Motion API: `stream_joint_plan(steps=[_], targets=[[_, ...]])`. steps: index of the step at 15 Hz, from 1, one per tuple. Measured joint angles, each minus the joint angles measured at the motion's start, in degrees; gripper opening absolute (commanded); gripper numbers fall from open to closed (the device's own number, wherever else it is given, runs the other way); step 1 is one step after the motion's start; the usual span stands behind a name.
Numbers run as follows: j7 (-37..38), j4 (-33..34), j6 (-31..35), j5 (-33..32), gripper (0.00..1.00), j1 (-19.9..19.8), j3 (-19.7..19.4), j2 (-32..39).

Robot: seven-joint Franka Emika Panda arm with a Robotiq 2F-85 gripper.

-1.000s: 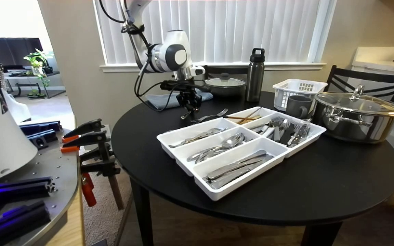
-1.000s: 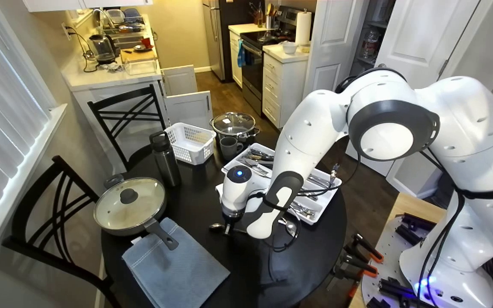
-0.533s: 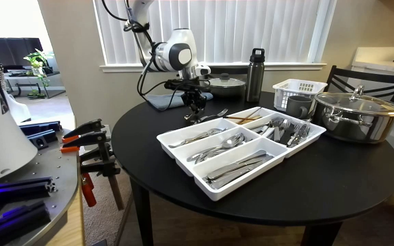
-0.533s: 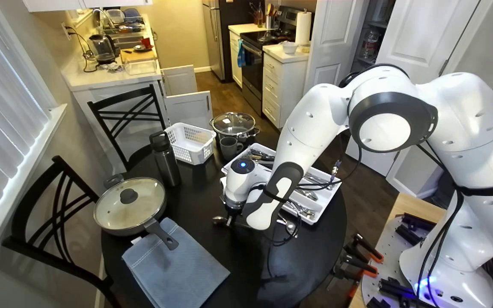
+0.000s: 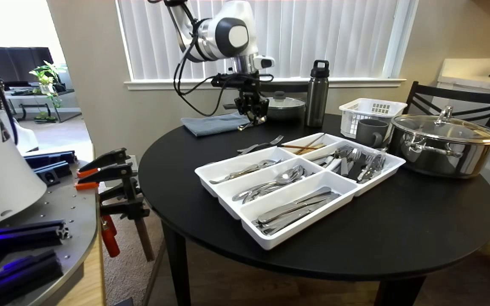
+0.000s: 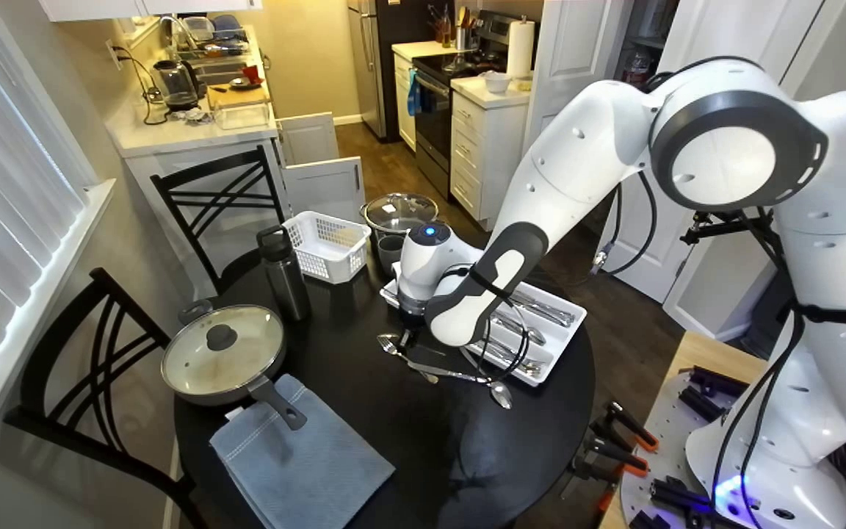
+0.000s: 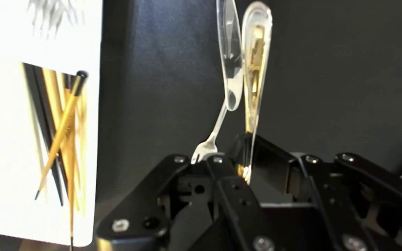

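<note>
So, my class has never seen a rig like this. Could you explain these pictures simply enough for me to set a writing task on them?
The white machine is a robot arm; its black fingers do the grasping. The pictures come from three viewpoints: two out in the room, and one on the arm's wrist, looking past the fingers.

The fingers are closed on what looks like a spoon, seemingly held above the table.

On the table is a white tray, divided into compartments for cutlery and chopsticks. A fork lies loose beside it.

Around these stand a bottle, a basket, a mug, a pot and a pan. A cloth lies by the pan, partly below its handle.
</note>
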Motion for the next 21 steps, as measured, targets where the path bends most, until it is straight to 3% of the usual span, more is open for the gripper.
stream_joint_plan(steps=[7,12,17,21], targets=[[-6.37,-14.81,-3.99,-0.02,0.02,-9.93,1.02,-15.51],[-9.80,-26.68,-3.99,-0.68,0.02,-17.30,-1.81,-24.27],[-9.76,-33.61,-3.94,-4.82,0.02,-19.05,-5.78,-25.42],[-9.47,-34.54,-3.43,-7.37,0.02,-19.04,-6.61,-24.32]])
